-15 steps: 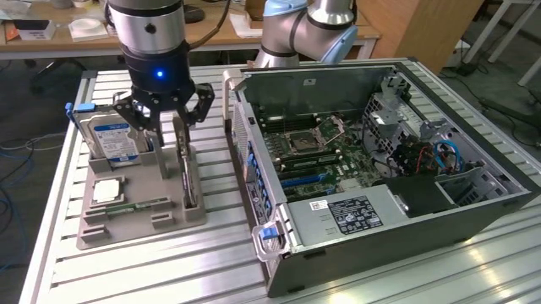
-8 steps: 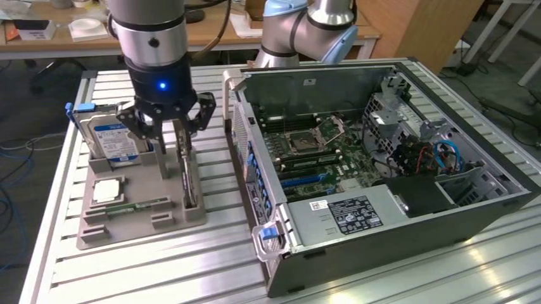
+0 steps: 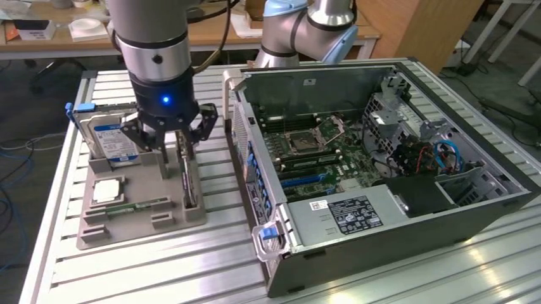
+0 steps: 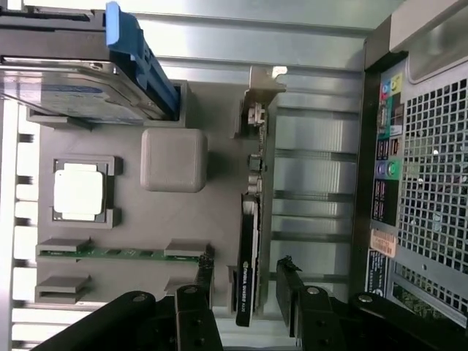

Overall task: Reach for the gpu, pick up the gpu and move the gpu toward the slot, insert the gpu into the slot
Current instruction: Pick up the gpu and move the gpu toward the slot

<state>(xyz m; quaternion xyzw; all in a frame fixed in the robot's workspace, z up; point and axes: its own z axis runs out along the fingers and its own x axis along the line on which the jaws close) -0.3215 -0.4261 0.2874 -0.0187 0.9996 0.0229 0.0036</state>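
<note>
While the gpu (image 3: pixel 190 183) (image 4: pixel 248 241) is stood on its long edge in a groove of the gray holder tray (image 3: pixel 127 225) (image 4: pixel 212 110), nothing is gripped yet, so it's pretty much a hover shot. The tray is shared with a few other bits: a hard drive (image 3: pixel 114 139) (image 4: pixel 66 95) with a blue label is propped upright at the far end, a cpu (image 3: pixel 108 190) (image 4: pixel 80 190) is laid flat in its own square pocket, and a green memory stick (image 3: pixel 135 207) (image 4: pixel 117 254) is laid between two small clips nearer the front. On the exterior view's right, the computer case (image 3: pixel 363 253) is laid open on the slatted metal table (image 3: pixel 169 272), with the motherboard (image 3: pixel 313 145) and its blue slots (image 3: pixel 303 180) exposed inside. The arm is pointed straight down over the tray, a blue light (image 3: pixel 166 99) lit on the wrist. The gripper (image 3: pixel 175 147) (image 4: pixel 247 274) is partly open, and in the wrist view one finger (image 4: pixel 205 281) is seen on each side of the card's end, close beside it but with a gap left on both sides. The card's pale bracket (image 4: pixel 263 84) is at the opposite end from the fingers.
</note>
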